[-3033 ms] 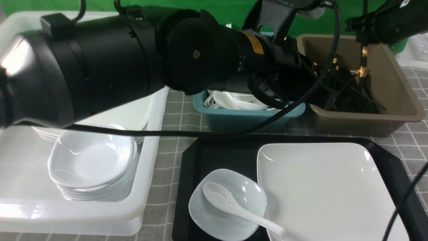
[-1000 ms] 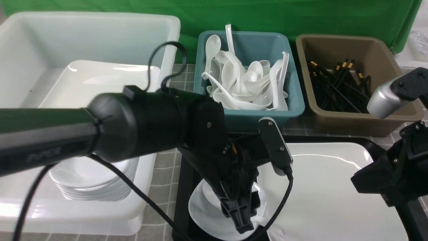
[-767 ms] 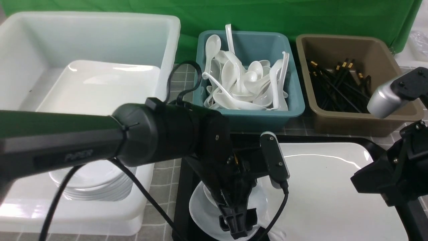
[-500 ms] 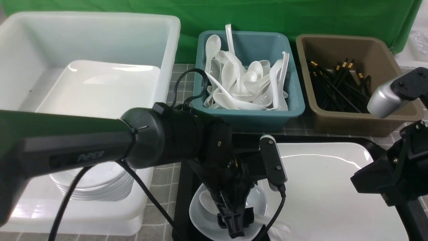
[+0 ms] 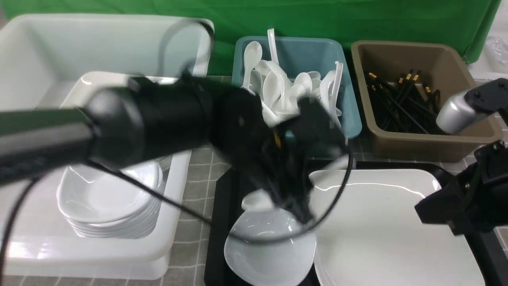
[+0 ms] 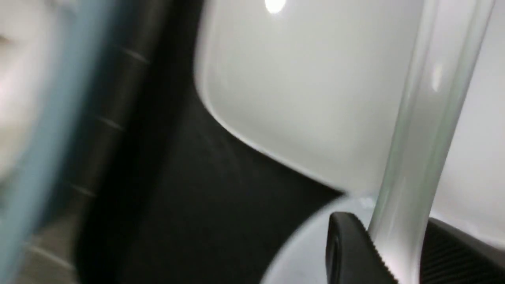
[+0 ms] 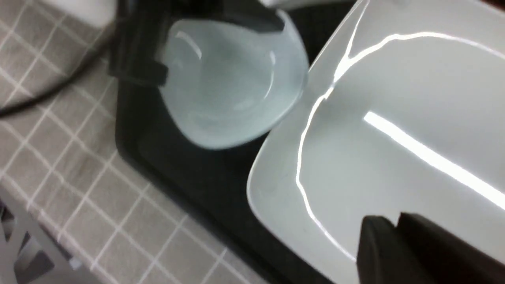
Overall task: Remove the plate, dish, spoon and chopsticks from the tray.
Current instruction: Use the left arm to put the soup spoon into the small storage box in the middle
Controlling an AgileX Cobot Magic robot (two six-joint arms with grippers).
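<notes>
Spoon [image 6: 422,118] handle sits clamped in the left hand [image 6: 398,252], arm slanting down, apparently above the dish [image 5: 270,250].

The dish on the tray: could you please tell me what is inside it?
The dish shows a bare, glossy hollow. The spoon hangs above its far edge, held by the left gripper. The gripper covers the far rim, so that strip is unseen.

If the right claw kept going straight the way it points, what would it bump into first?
Most likely the big white plate: the right gripper hangs over it, tips aimed at its surface. Nothing shows between them, though depth is unclear.
</notes>
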